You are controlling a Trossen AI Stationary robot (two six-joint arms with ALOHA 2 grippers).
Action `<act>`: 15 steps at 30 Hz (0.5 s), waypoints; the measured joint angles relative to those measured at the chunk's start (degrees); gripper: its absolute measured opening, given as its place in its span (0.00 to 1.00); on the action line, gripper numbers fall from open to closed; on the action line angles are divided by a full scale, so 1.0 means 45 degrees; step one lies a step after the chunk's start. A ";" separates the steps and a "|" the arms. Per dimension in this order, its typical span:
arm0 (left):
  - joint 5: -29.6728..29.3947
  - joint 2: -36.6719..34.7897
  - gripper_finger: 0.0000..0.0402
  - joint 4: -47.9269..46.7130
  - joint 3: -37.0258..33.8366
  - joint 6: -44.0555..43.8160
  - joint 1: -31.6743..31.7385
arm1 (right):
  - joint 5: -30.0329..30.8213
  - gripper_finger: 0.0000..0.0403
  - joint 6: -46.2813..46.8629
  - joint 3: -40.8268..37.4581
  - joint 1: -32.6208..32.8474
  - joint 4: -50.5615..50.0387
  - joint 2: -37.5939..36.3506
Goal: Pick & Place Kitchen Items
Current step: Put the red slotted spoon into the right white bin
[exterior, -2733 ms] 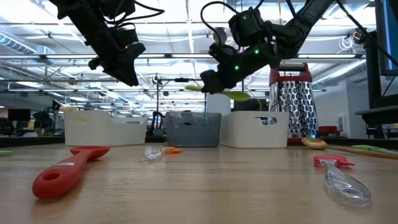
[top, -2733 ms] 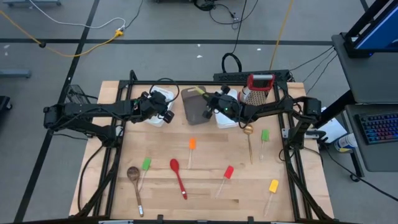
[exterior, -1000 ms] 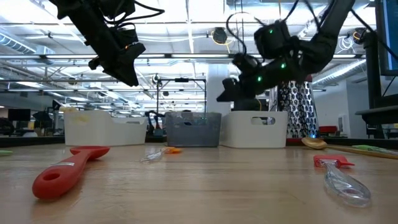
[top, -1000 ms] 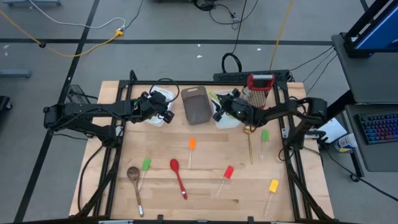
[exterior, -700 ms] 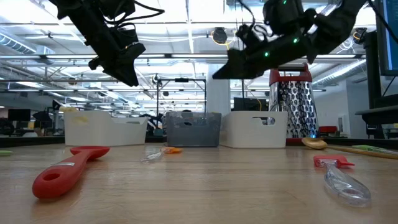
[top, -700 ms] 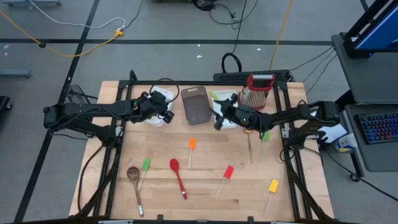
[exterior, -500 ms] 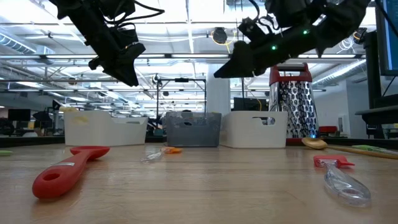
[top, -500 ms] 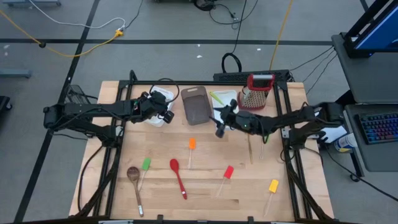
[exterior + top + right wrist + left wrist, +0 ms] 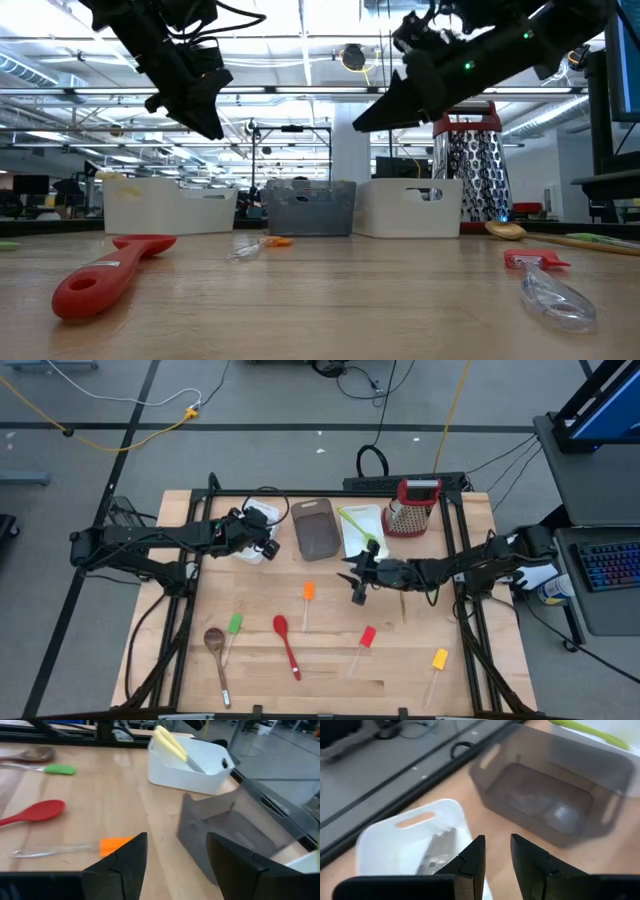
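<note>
Kitchen items lie spread over my wooden desk [image 9: 330,660]: a wooden spoon [image 9: 216,646], a green-headed spatula [image 9: 234,626] and a red spoon [image 9: 284,638] toward the front left, an orange-headed spatula [image 9: 308,596] in the middle, a red-headed spatula [image 9: 364,642] and a yellow-headed spatula [image 9: 438,663] toward the front right. A green spoon [image 9: 358,524] rests in the white tub on the right [image 9: 352,546], next to the brown tub [image 9: 317,528]. Cream-handled knives [image 9: 171,743] sit in the white tub on the left [image 9: 258,518].

My right hand [image 9: 357,582] hangs in the air above the desk's middle, just in front of the right white tub and near the orange-headed spatula. Its fingers [image 9: 124,859] are spread wide apart and hold nothing.

My left hand [image 9: 262,538] hovers over the left white tub, raised well above it. Its fingers [image 9: 474,856] stand with a narrow gap between them, and nothing is gripped.
</note>
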 joint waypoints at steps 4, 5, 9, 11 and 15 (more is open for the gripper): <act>0.1992 0.0000 0.24 -0.0005 0.0000 0.1251 -0.0005 | -0.0005 0.48 0.0000 0.0000 0.0392 -0.0041 0.0007; 0.2652 0.0000 0.24 -0.0005 0.0000 0.1819 -0.0012 | -0.0005 0.48 -0.0005 0.0000 0.0459 -0.0013 0.0007; 0.4328 0.0000 0.24 -0.0005 0.0000 0.3439 -0.0241 | -0.0007 0.48 -0.0019 0.0000 0.0590 -0.0020 0.0007; 0.4502 0.0000 0.24 -0.0014 0.0000 0.3639 -0.0446 | -0.0002 0.48 -0.0019 0.0000 0.0627 -0.0015 0.0007; 0.4511 0.0000 0.24 -0.0629 0.0000 0.3144 -0.0969 | 0.0000 0.48 -0.0010 0.0000 0.0627 -0.0013 0.0007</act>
